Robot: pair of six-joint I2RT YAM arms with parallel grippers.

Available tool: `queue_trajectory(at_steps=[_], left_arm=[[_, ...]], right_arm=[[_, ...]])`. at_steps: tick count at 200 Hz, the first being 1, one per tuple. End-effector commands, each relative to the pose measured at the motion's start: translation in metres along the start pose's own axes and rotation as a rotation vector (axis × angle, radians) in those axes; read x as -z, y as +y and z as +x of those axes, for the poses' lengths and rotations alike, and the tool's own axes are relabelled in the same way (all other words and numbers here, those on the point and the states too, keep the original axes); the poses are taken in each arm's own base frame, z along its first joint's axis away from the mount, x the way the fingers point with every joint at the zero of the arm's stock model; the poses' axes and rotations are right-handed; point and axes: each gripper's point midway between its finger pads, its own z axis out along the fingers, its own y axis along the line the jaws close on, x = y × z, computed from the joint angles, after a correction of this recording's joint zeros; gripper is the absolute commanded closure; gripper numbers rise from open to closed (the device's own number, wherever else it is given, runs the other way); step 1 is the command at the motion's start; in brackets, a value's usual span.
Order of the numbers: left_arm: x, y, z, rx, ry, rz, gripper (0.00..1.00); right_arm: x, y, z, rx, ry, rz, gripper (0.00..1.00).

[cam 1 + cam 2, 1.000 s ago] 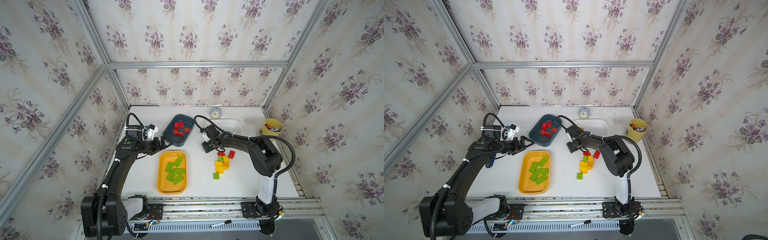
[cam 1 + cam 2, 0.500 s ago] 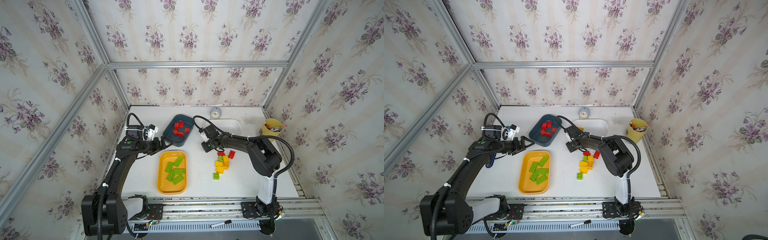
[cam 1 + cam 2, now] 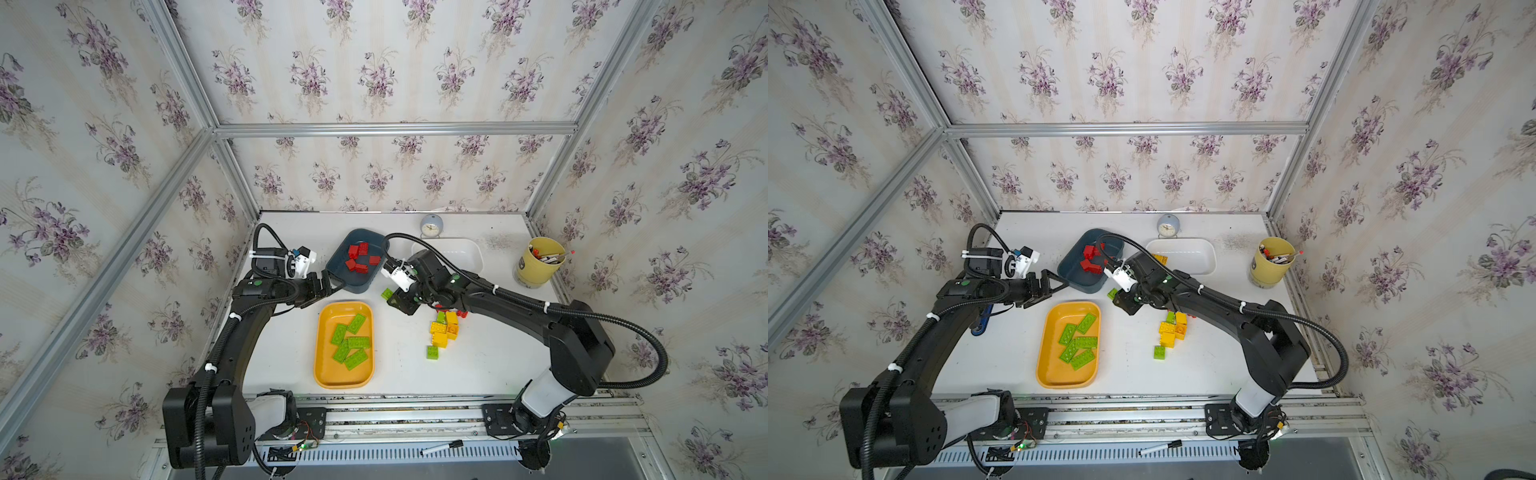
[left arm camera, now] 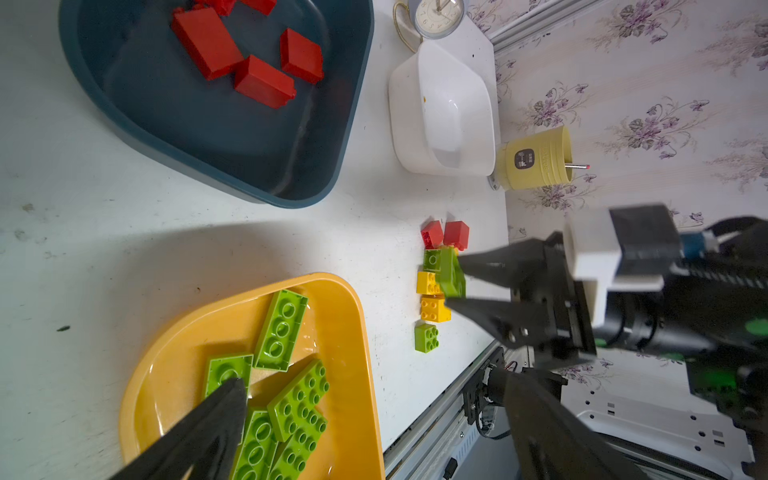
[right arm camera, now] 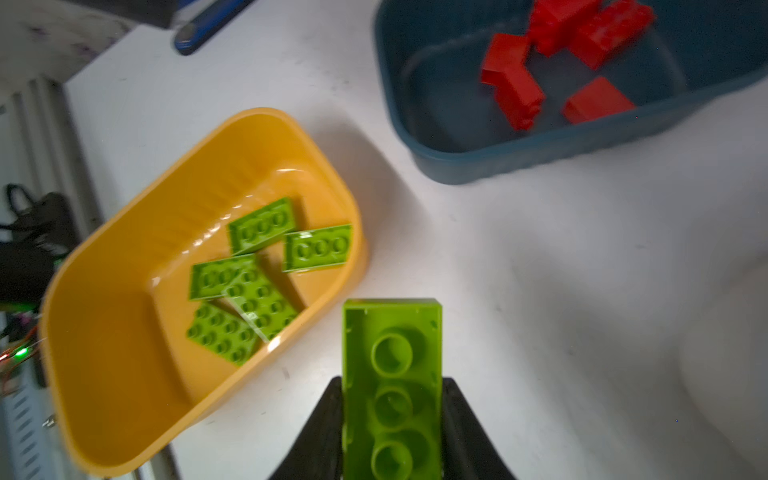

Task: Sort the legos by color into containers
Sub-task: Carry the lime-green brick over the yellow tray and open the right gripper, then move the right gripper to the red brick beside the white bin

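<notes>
A lime green oblong brick is being grasped between the fingers of the right pincer, underside toward the wrist camera. The yellow-orange tray with five green bricks is lying just beside this pincer, the dark blue tray with red bricks ahead of it. The left pincer is being held wide open, released, near the dark blue tray

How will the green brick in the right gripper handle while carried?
Likely rigid: the green brick shows crisp edges in the right gripper. Probably light: hollow underside visible. Smooth sides, long overhang: might pivot or slip.
</notes>
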Motion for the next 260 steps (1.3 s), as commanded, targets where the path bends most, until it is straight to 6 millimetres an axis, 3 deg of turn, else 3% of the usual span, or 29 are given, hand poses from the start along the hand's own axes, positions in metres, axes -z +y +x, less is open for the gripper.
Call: queue_trajectory(at_steps=[1,25,65,110,132,165,207,260], left_arm=[[0.003,-0.005,-0.005,-0.028,-0.012,0.009,0.01],[0.003,-0.006,-0.006,-0.025,-0.012,0.009,0.01],[0.004,-0.005,-0.002,-0.024,-0.009,0.005,0.01],[0.004,-0.004,0.001,-0.022,-0.006,0.002,0.01],[0.004,-0.004,0.001,-0.024,-0.006,0.004,0.01],[0.003,-0.003,0.001,-0.021,-0.001,0.005,0.01],[0.002,-0.003,0.001,-0.019,0.003,0.010,0.01],[0.000,-0.002,0.002,-0.013,0.010,0.013,0.01]], right_arm=[[0.004,0.049,-0.013,0.084,-0.065,-0.150,0.72],[-0.010,0.094,-0.018,0.167,-0.074,-0.225,0.71],[-0.049,0.142,-0.025,0.263,-0.044,-0.305,0.72],[-0.085,0.166,-0.019,0.314,0.003,-0.353,0.72],[-0.095,0.172,-0.012,0.319,0.024,-0.375,0.62],[-0.090,0.172,-0.006,0.320,0.039,-0.377,0.35],[-0.053,0.154,-0.008,0.277,0.007,-0.320,0.30],[0.005,0.062,0.024,-0.067,0.084,-0.105,0.31]])
